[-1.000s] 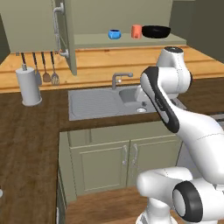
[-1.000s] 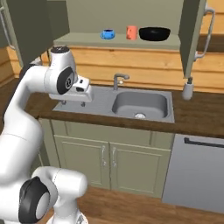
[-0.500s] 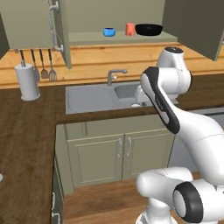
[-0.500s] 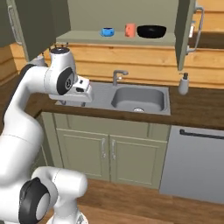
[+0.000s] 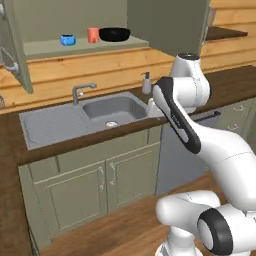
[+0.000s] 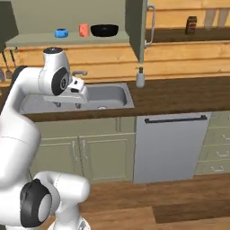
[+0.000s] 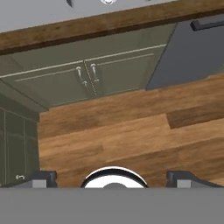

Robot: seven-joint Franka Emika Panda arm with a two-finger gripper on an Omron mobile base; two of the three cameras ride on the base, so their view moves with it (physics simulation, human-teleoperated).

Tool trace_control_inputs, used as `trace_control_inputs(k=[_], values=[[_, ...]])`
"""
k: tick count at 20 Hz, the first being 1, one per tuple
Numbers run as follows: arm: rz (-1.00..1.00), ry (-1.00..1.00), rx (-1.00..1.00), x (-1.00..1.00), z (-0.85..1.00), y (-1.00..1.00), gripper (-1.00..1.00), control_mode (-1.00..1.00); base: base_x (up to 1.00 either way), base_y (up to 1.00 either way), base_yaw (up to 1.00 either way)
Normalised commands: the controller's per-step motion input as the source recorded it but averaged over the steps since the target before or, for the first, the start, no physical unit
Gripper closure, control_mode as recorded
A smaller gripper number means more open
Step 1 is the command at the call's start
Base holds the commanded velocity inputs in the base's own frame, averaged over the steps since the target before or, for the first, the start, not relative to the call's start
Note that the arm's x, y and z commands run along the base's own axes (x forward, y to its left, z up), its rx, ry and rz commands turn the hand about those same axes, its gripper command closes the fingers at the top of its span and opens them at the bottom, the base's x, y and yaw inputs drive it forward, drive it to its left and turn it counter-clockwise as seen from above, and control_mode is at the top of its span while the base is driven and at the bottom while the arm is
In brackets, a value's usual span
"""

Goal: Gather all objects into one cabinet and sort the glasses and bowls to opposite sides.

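The cabinet hangs open over the sink. On its shelf stand, from left to right, a small blue bowl, an orange-red cup and a wide black bowl, close together. My gripper hangs open and holds nothing, at counter height over the floor in front of the counter and well below the shelf. It points down: in the hand view the wooden floor and the base cabinet doors lie between its fingertips.
A grey sink with a faucet is set in the dark counter. A soap dispenser stands to its right. The cabinet's right door with its grey handle juts out. A dishwasher front sits under the counter at the right.
The whole scene has slid left in both base views, so the base has turned to the right. The arm keeps its pose and the gripper stays open.
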Motion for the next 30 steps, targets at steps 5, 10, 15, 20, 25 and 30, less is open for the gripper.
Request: trace_control_inputs(k=[5, 10, 15, 20, 25, 30], values=[[0.00, 0.00, 0.00, 0.00, 0.00, 0.00, -1.00, 1.00, 0.15, 0.00, -0.79], [0.00, 0.00, 0.00, 0.00, 0.00, 0.00, -1.00, 1.00, 0.14, 0.00, -0.79], [0.00, 0.00, 0.00, 0.00, 0.00, 0.00, -1.00, 1.00, 0.13, -0.01, -0.80], [0.00, 0.00, 0.00, 0.00, 0.00, 0.00, -1.00, 1.00, 0.10, -0.01, -0.82], [0.00, 0.00, 0.00, 0.00, 0.00, 0.00, -1.00, 1.00, 0.11, 0.00, -0.82], [0.00, 0.00, 0.00, 0.00, 0.00, 0.00, -1.00, 1.00, 0.10, 0.00, -0.83]])
